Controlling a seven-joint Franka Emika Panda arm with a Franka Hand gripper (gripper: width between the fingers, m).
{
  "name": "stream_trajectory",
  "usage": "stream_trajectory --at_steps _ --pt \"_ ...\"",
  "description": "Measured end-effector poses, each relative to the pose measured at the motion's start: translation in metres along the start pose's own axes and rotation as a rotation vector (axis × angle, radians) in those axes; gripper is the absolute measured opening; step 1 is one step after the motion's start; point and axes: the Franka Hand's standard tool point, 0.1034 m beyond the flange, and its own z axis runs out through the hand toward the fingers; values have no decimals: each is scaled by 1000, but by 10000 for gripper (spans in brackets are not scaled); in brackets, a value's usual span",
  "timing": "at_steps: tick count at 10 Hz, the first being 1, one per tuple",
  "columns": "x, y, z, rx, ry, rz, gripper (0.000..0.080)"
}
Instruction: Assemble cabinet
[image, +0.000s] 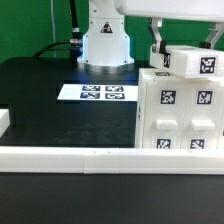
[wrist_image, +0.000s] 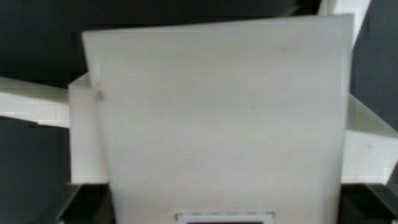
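Nearest to us in the exterior view runs the long low white rail (image: 80, 155), laid across the front of the bench (image: 40, 100) like a stop; we judge it is there to give parts something to bear against. Just behind it, at the exterior view's right, stands the cabinet (image: 180, 110), its boxy white body resting on the bench and close against the rail, tagged faces turned toward the camera. On top of the body sits a smaller white panel (image: 190, 62) with its own tag, and our gripper (image: 160, 48) comes down at that panel's edge. One of the fingers (image: 157, 50) shows as a dark prong beside the panel, and the fingers are clamped on it. The wrist view is nearly filled by a pale flat panel face (wrist_image: 205, 110), which suggests the gripper is very close to it, probably seating or steadying this piece on the body. Further back the marker board (image: 95, 92) lies flat on the dark, matte bench, its right end reaching the cabinet's left edge in view. Behind it rises the arm's white base (image: 105, 40), and beyond that a green backdrop with dark cables.
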Motion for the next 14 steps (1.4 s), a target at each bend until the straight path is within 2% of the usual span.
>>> stream_trajectory --at_steps 5,11,14 --pt "0 -3 0 10 -2 304 561" --pt "0 -14 -1 14 -1 847 561" --pt "2 -19 -3 25 -3 1105 561"
